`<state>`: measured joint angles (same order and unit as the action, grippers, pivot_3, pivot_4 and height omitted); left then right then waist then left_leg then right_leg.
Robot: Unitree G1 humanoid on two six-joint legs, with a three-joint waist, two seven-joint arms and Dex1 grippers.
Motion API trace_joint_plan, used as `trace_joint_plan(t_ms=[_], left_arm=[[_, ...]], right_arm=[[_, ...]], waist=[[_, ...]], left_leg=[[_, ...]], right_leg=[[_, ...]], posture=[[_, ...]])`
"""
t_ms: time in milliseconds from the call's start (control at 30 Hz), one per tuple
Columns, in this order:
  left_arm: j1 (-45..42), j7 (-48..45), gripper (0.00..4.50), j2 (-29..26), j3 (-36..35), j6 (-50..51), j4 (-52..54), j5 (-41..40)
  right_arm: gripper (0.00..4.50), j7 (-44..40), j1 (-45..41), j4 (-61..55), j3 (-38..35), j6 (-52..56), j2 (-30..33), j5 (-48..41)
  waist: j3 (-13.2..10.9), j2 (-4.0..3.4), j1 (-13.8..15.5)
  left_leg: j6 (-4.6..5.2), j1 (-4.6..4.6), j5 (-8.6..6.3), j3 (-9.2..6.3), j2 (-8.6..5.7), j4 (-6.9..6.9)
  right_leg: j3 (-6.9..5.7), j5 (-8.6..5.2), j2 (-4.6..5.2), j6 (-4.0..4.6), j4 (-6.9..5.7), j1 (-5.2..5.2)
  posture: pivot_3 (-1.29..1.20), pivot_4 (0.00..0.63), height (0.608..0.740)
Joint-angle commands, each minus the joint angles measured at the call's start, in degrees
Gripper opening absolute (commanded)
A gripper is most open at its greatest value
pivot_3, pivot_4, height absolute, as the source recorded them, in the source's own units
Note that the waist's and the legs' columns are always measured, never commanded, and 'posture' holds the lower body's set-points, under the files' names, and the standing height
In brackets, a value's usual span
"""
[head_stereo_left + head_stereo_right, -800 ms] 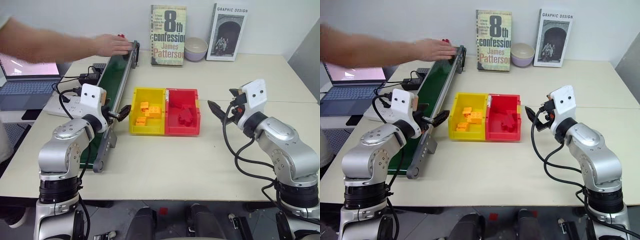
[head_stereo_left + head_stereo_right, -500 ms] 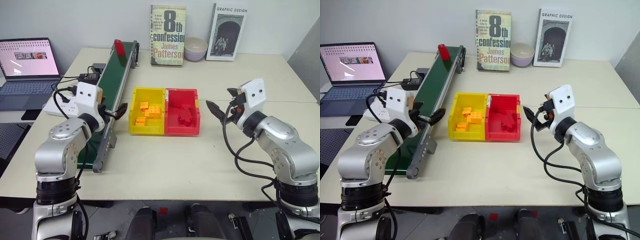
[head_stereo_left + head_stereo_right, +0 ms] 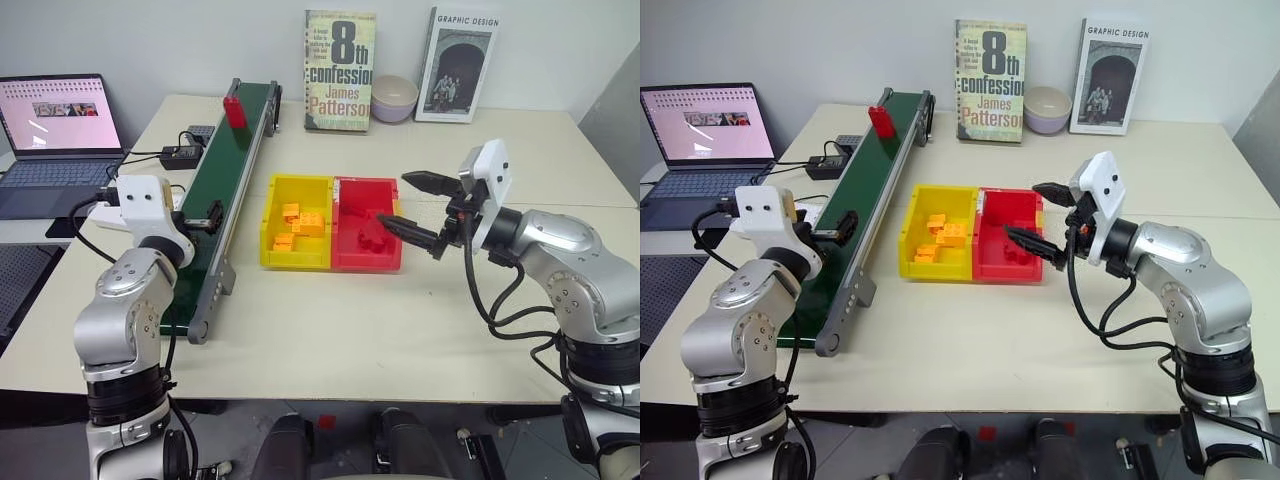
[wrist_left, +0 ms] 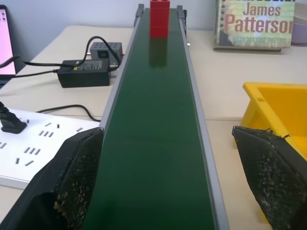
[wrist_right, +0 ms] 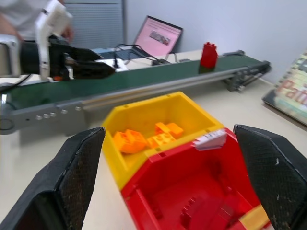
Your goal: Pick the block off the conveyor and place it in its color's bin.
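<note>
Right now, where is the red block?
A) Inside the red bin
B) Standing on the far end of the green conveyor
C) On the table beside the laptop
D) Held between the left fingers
B: the red block stands upright on the conveyor near its far end, well ahead of the open left gripper.

I count one red block (image 3: 235, 110) on one conveyor (image 3: 228, 170) and two bins, one red bin (image 3: 366, 262) and one yellow bin (image 3: 296, 262). Behind them stand two books (image 3: 338, 70) and one bowl (image 3: 393, 98). One laptop (image 3: 55, 130) sits on my left.
</note>
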<state>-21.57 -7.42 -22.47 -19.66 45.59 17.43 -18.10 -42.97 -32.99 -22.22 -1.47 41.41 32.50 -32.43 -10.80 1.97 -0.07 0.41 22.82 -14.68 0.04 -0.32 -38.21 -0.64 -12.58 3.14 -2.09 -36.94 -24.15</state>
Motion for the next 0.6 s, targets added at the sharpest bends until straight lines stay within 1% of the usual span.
trace_joint_plan(t_ms=[33,600], left_arm=[[0.12,0.21,4.46,-0.22,-1.01,-1.34,2.98,-0.48],[-2.74,-0.01,4.46,-1.19,0.66,-4.74,-2.28,1.55]], right_arm=[[4.50,-0.55,0.00,-3.10,-0.99,-0.16,0.28,-2.19],[4.50,0.10,2.46,-5.73,-2.54,-0.50,0.59,-5.00]], waist=[[0.00,0.00,0.02],[0.00,0.00,0.07]], left_leg=[[0.00,0.00,0.00,-0.01,0.00,0.00],[0.00,-0.01,0.00,-0.03,0.01,0.00]], right_leg=[[0.00,0.00,0.01,0.00,-0.01,0.00],[-0.02,0.00,0.00,0.00,-0.02,0.00]], posture=[[0.00,0.150,0.740],[0.00,0.150,0.740]])
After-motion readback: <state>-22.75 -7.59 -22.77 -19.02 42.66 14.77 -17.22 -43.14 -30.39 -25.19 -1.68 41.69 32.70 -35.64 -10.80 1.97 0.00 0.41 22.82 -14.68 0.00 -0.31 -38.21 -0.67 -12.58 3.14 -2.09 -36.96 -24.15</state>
